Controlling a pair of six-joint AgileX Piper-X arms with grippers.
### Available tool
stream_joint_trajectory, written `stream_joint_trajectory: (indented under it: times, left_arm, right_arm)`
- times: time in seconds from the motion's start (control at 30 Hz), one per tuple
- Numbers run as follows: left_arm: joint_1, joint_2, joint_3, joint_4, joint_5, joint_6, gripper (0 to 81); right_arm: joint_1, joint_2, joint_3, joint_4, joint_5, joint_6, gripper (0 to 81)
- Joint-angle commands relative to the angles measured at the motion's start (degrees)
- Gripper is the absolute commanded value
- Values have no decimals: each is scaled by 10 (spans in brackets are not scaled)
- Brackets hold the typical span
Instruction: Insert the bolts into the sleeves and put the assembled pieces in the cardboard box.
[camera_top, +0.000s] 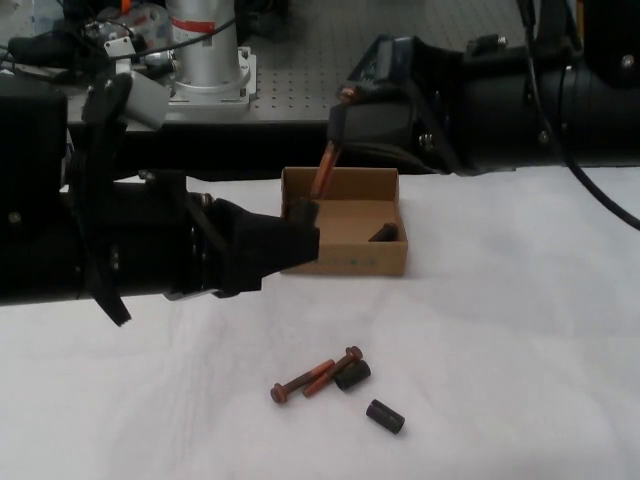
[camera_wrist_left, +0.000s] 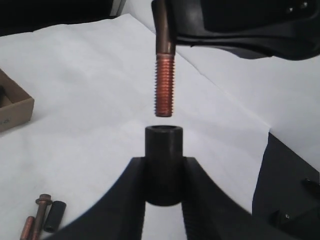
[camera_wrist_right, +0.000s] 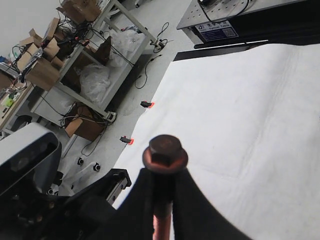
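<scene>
**Bolt and sleeve aligned for insertion.** Your left claw (camera_wrist_left: 164, 182) is clamped on a black sleeve (camera_wrist_left: 164, 147), held upright with its open bore facing up. Your right claw (camera_wrist_right: 162, 187) is clamped on a copper-coloured bolt (camera_wrist_left: 164, 87) just below its flanged head, threaded end down. Your next move turns on one relation. The bolt's tip hangs directly above the sleeve's mouth, close but apart, and no thread has entered the bore. The two long axes run nearly in one line. In the high view the bolt leans slightly, so judge the tilt before you lower it. The right arm carries the part to be lowered, and the left need only hold firm. A tip that meets the rim off-centre would likely catch, or push the sleeve askew.

In the high view the pair sits at the left wall of the cardboard box (camera_top: 350, 262); whether over it or just in front cannot be told. One dark piece (camera_top: 385, 233) lies inside the box at its right side. Nearer the camera, on the desk (camera_top: 520, 350), lie two loose bolts (camera_top: 300, 381) side by side and two sleeves (camera_top: 384, 417) — one touching or just beside a bolt, the other a little apart.

The surface is a white cloth, lightly creased. Beyond the desk stands a perforated metal table with a silver post (camera_top: 205, 50). The right wrist view takes in shelving (camera_wrist_right: 75, 75) stacked with boxes.
</scene>
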Motion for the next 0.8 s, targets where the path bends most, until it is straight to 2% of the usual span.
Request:
stream_joint_trajectory:
  times: [0.0,0.77]
  left_arm:
    - [1,-6,-3,-13,9,-3,7]
    - [1,-6,-3,-43,24,-3,7]
  right_arm:
    - [1,0,-3,-10,-7,0,19]
    - [2,0,-3,-10,-61,0,19]
